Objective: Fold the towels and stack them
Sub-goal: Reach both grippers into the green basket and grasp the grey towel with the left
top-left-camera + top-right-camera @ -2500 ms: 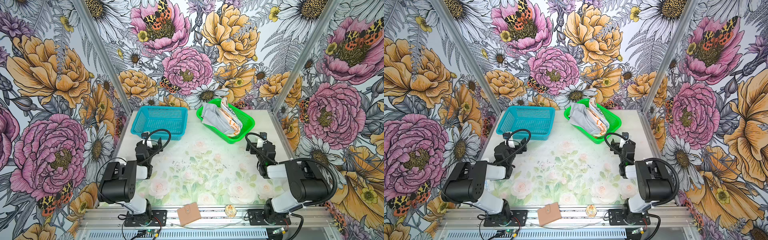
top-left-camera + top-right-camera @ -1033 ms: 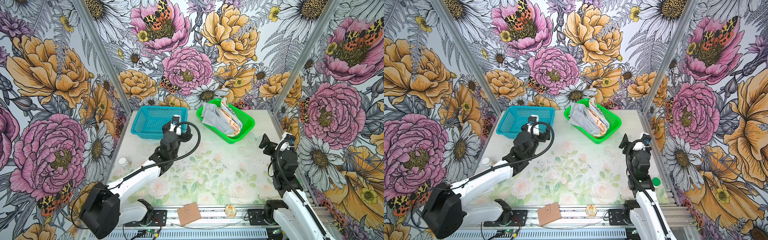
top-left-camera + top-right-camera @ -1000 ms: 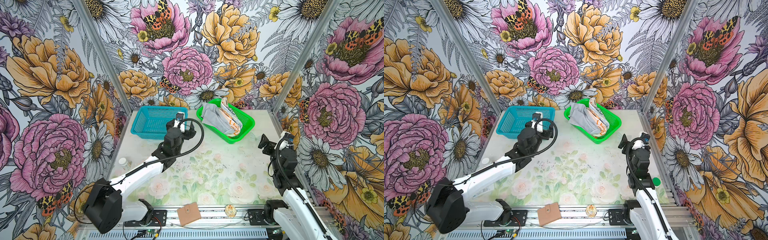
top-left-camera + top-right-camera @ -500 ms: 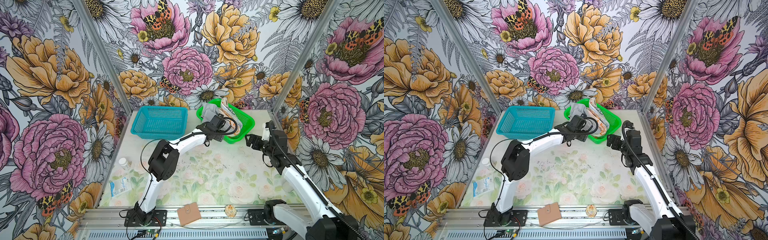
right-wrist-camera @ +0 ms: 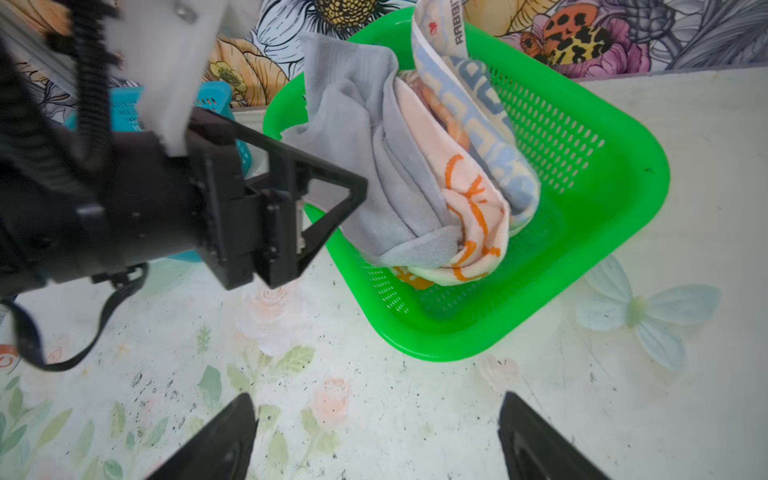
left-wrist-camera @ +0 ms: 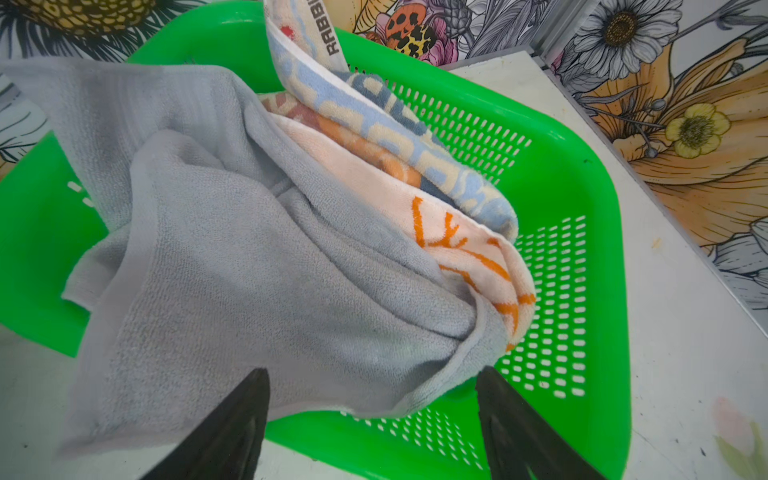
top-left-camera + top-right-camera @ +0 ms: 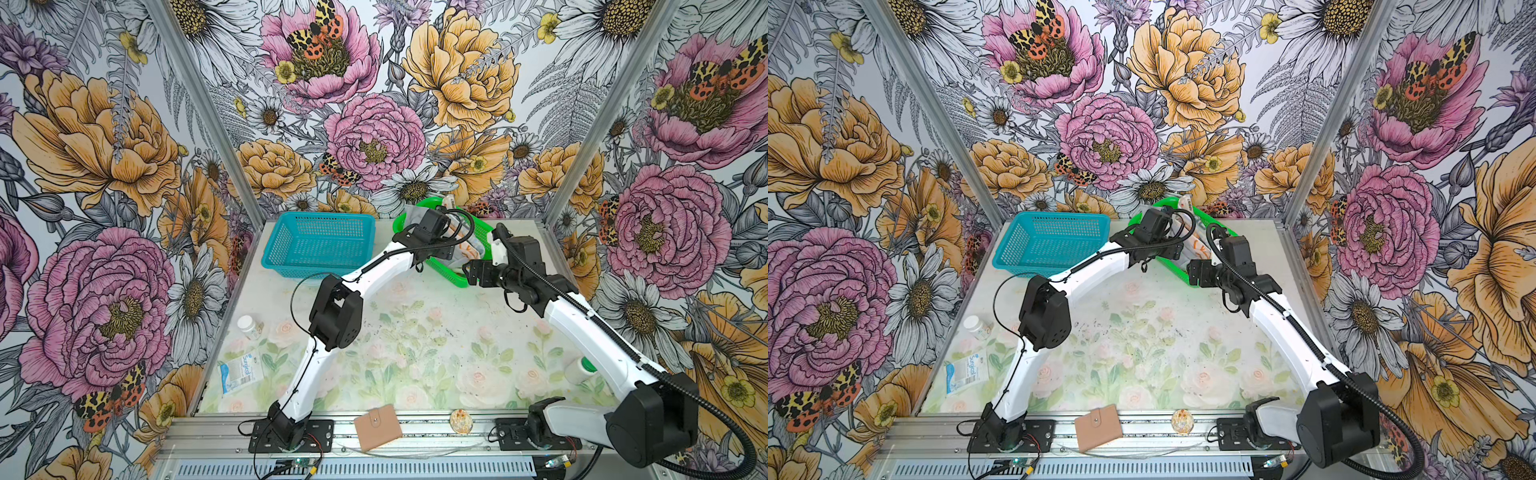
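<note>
The left arm point(image 7: 374, 270) stretches far forward and across the middle; the right arm point(image 7: 582, 324) reaches forward beside it, wrists near each other. The left gripper point(image 6: 374, 372) and right gripper point(image 5: 376, 397) both stand with jaws wide apart, gripping nothing.

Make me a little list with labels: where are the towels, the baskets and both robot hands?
grey towel: crumpled in green basket, draped over its rim
flower towel: same basket, partly under the grey one
lettered towel: same basket, one end sticking up
blue basket: no towels inside
left gripper: open, at the grey towel
right gripper: open, above the table near the green basket
</note>
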You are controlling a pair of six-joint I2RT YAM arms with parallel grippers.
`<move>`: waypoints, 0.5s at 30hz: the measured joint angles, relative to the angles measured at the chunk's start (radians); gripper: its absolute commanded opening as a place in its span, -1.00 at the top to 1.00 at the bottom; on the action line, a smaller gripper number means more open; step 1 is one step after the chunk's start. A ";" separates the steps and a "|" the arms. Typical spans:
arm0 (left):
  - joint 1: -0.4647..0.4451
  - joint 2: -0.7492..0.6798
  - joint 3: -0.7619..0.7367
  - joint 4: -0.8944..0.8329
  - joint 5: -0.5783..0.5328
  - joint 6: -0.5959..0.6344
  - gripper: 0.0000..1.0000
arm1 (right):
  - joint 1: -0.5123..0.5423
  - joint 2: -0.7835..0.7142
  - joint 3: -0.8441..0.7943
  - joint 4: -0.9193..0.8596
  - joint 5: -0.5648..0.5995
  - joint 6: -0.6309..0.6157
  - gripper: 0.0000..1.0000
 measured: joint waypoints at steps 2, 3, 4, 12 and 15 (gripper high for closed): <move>0.001 0.043 0.031 0.000 0.002 -0.008 -0.57 | 0.013 0.017 0.035 0.000 0.010 -0.015 -0.88; 0.002 0.064 0.043 -0.002 0.002 -0.013 -0.57 | 0.013 0.027 0.050 0.000 0.019 -0.019 -0.89; 0.003 0.088 0.055 -0.008 0.002 -0.016 -0.56 | 0.013 0.036 0.063 0.000 0.030 -0.023 -0.89; 0.010 0.178 0.161 -0.007 0.002 -0.027 -0.34 | 0.012 0.105 0.081 -0.004 0.076 -0.045 -0.90; 0.013 0.199 0.191 -0.008 0.003 -0.040 -0.08 | 0.012 0.111 0.081 -0.007 0.084 -0.049 -0.90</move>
